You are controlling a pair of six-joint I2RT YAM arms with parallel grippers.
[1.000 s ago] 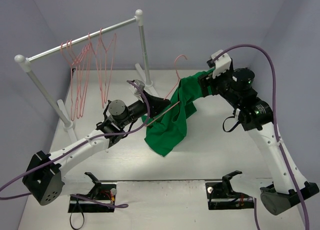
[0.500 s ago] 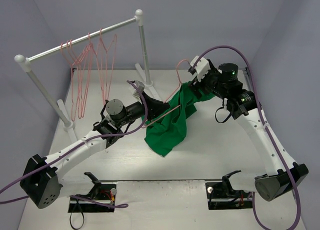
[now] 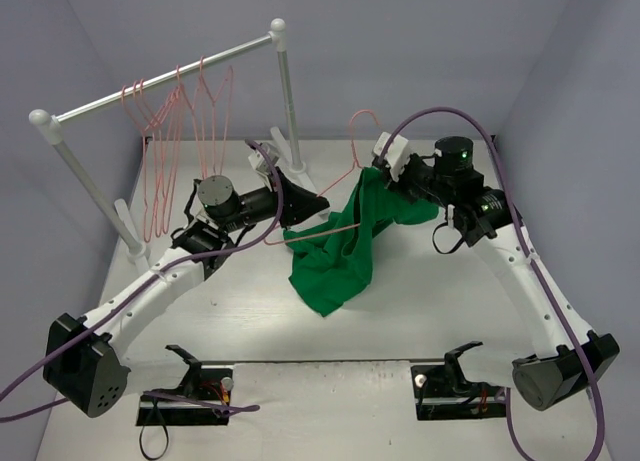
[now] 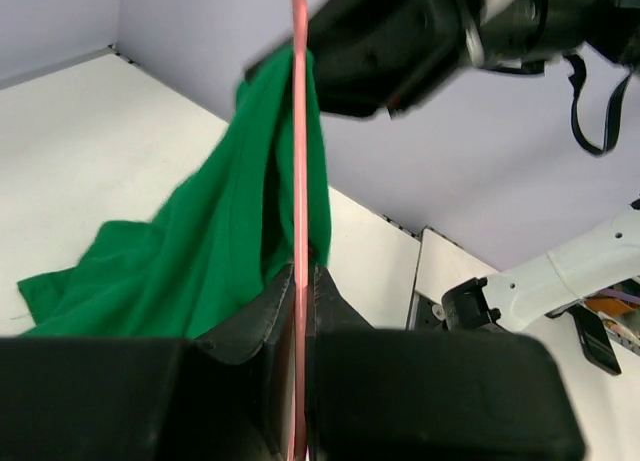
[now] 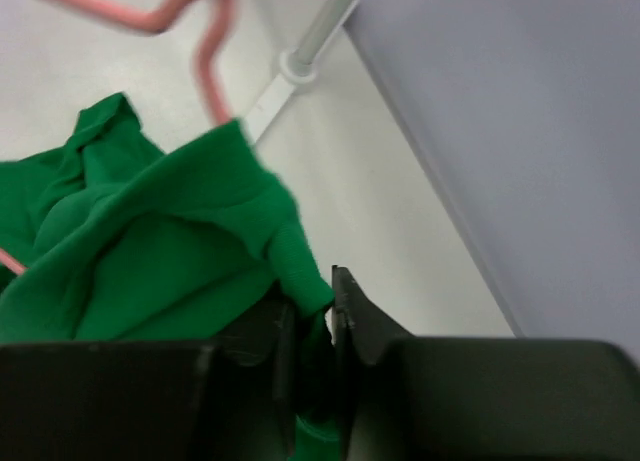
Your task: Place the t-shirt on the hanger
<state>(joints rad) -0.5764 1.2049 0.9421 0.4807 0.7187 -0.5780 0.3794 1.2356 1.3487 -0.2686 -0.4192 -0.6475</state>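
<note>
Left gripper (image 4: 303, 273) clamped on the hanger (image 4: 298, 131) wire. Right gripper (image 5: 312, 299) pinches a fold of the t-shirt (image 3: 335, 256), which hangs across the raised hanger between the arms, its tail on the table (image 3: 430, 301).

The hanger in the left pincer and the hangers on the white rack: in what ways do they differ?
The held hanger is clamped in the shut left pincer; the rack hangers hook over the white bar. The held hanger slants sideways; the rack hangers hang straight down. The held hanger carries the green t-shirt; the rack hangers are bare. All are thin pink wire.
</note>
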